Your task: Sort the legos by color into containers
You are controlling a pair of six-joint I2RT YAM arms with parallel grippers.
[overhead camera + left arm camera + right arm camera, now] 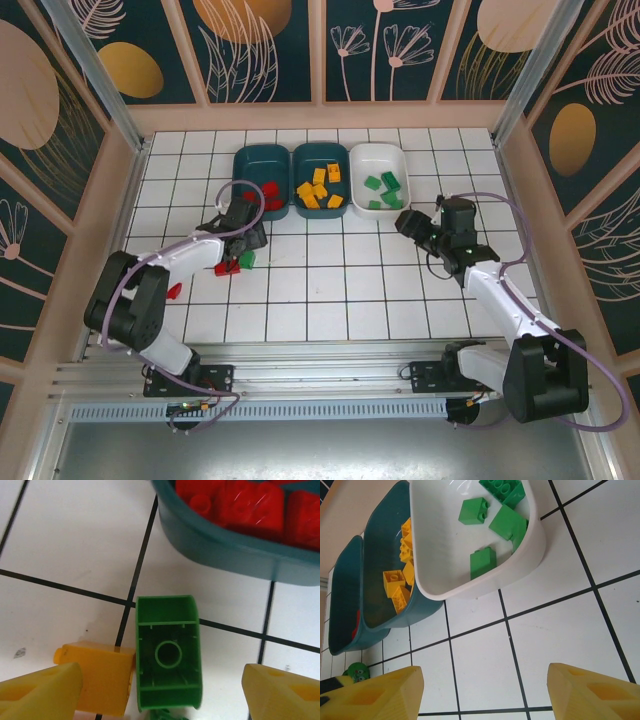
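Note:
A green lego (169, 652) lies upside down on the tiles, hollow side up, between the fingers of my open left gripper (160, 696). Neither finger touches it. A yellow-orange lego (102, 677) sits against its left side, right by my left fingertip (42, 692). From above, my left gripper (243, 245) hovers over a green lego (247, 260) and a red lego (227, 267). The left teal container (243, 160) holds red legos, the middle teal container (300, 160) yellow ones, and the white container (362, 160) green ones. My right gripper (408, 222) is open over bare tiles.
Another red lego (174, 291) lies on the tiles inside the bend of my left arm. The left teal container's wall (225, 550) stands close beyond the green lego. The white container's rim (485, 587) and the yellow-filled container (385, 615) lie ahead of my right gripper (485, 695).

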